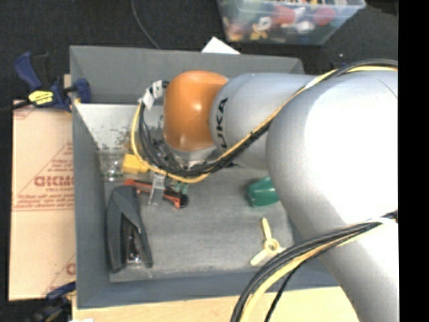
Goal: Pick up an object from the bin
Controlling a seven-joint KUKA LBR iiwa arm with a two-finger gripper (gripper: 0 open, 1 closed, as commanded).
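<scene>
Orange-capped wrist (pixel 191 113), lettered KUKA, hangs low over the bin's (pixel 188 59) left half, above a small red-and-black piece (pixel 173 196) just beside a black stapler (pixel 126 233). How the jaws stand cannot be told.

**Surroundings: black surface, tub at rear**

A black surface (pixel 100 12) is lying round the grey metal bin (pixel 87 180); a clear plastic tub (pixel 288 32) of coloured small items is standing on it beyond the far rim; a thin black cable (pixel 133 12) is trailing across it beside the tub.
</scene>
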